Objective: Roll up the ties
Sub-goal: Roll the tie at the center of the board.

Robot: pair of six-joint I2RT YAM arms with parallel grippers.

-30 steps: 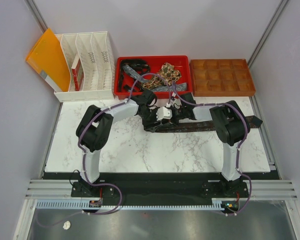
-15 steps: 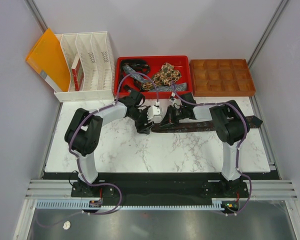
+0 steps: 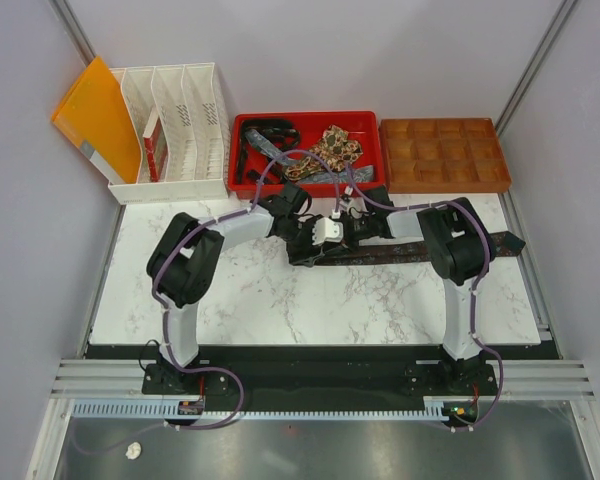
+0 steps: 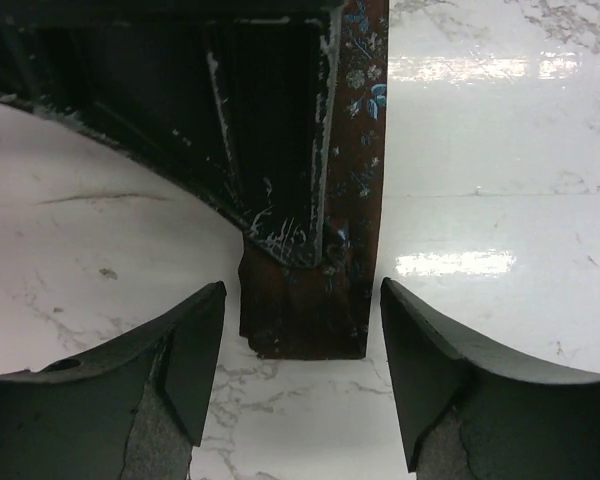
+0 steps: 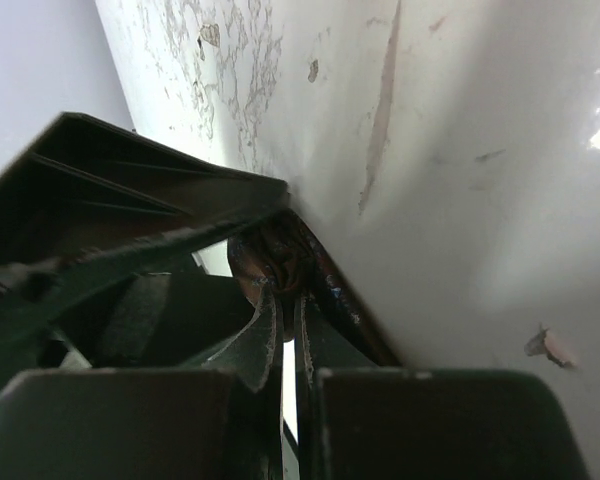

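A dark brown tie (image 3: 420, 250) with small blue marks lies stretched across the marble table, its left end (image 4: 305, 315) just in front of my left gripper (image 4: 300, 385). That gripper is open, one finger on each side of the end and apart from it. My right gripper (image 5: 288, 300) is shut on the tie's bunched fabric (image 5: 280, 255) close to that same end; its black finger (image 4: 270, 130) lies over the tie in the left wrist view. From above, both grippers (image 3: 300, 250) (image 3: 322, 244) meet at the tie's left end. More ties (image 3: 335, 148) lie in the red tray.
Along the back edge stand a red tray (image 3: 377, 165), a brown compartment tray (image 3: 445, 155), a white file rack (image 3: 175, 130) and an orange folder (image 3: 95, 115). Purple cables run along both arms.
My left arm swung out to the left and came back to the tie's end, its jaws now wider. The right gripper kept its hold and place.
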